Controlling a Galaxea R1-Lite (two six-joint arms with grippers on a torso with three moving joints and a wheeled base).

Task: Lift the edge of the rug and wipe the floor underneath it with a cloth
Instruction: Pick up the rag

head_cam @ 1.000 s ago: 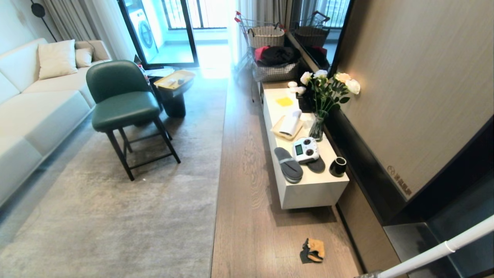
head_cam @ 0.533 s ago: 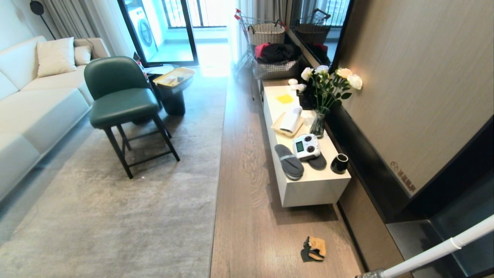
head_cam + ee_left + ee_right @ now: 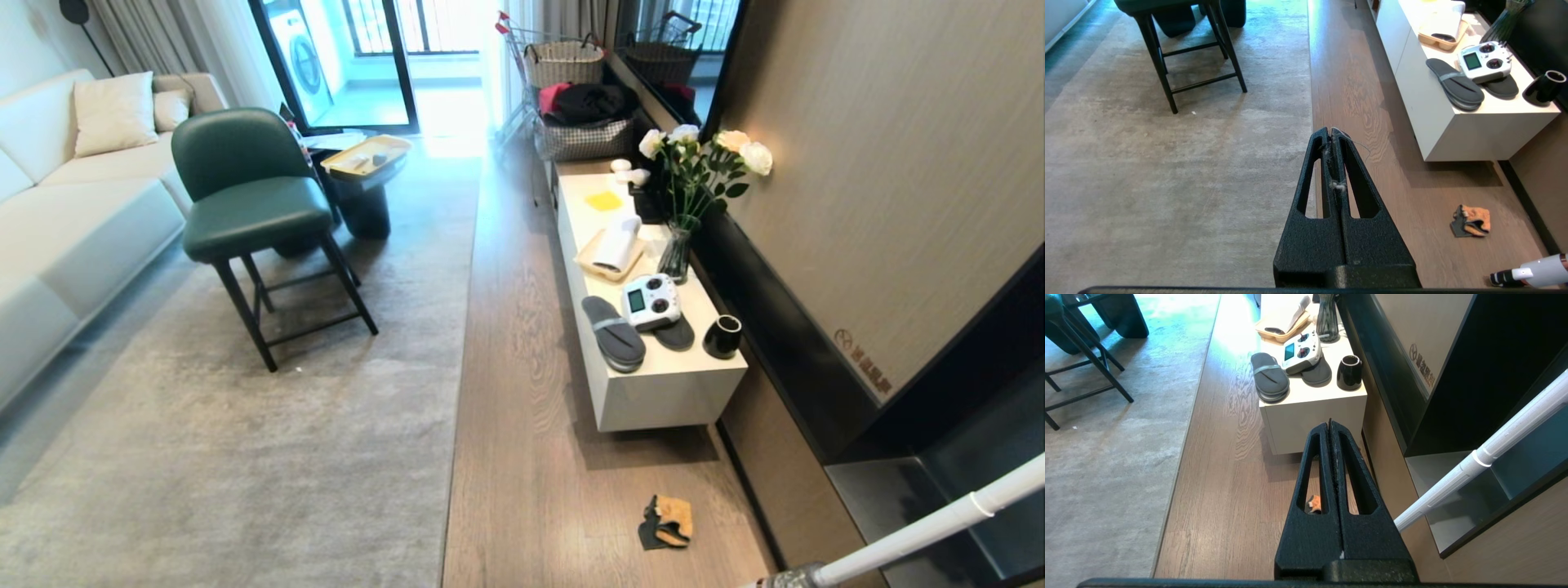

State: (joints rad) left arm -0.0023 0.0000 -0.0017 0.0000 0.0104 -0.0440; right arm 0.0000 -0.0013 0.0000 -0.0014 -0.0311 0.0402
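Note:
The rug edge (image 3: 457, 425) is the straight border of a pale grey rug, lying flat on the wood-plank floor (image 3: 522, 457). The cloth (image 3: 667, 523), orange-yellow and dark grey, lies crumpled on the planks near the wall, in front of the white cabinet. In the left wrist view my left gripper (image 3: 1331, 131) is shut and empty, with lint stuck to its fingers. It hangs over the rug edge (image 3: 1309, 122), and the cloth (image 3: 1472, 220) is off to its right. My right gripper (image 3: 1329, 424) is shut and empty above the planks, and the cloth (image 3: 1313, 503) shows through a finger slot. Neither arm shows in the head view.
A low white cabinet (image 3: 653, 400) along the right wall carries grey slippers (image 3: 614, 333), a remote controller, a black cup and a flower vase. A green chair (image 3: 245, 212) stands on the rug with a sofa behind it. A white pole (image 3: 922, 531) slants across the near right corner.
The whole head view has shifted slightly: the camera moved, and the far furniture slid upward in the picture. Nothing in the room itself has moved.

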